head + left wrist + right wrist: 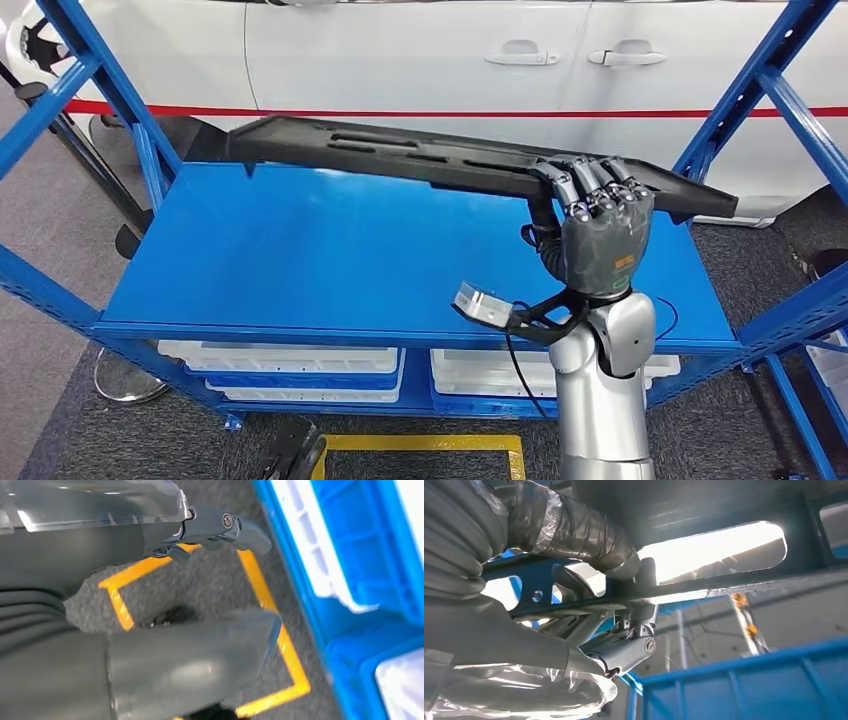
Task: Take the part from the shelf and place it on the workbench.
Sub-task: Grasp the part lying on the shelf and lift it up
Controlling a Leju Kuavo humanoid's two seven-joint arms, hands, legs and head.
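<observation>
**Right hand grips part near its right end; long axis spans frame**

Right hand [600, 235], centre-right of the head view: fingers [590, 195] curled over the near edge of the part [400, 155], thumb underneath. The right wrist view agrees: the slotted black panel is clamped between thumb and fingers [624, 650].

The part is a long, flat, black slotted panel. It lies above the blue shelf deck [320, 260], tilted, long axis running from upper left of the frame down to the right edge area. Whether its far left end touches the deck: cannot tell.

The grip point sits well toward the right end, so most of the length extends left of the hand. Judgement: an off-centre hold, likely to sag or swing when carried.

Left hand [150, 630] hangs over grey floor with yellow tape [270, 630], fingers loosely apart, holding nothing. The right hand is nearer the part.
</observation>
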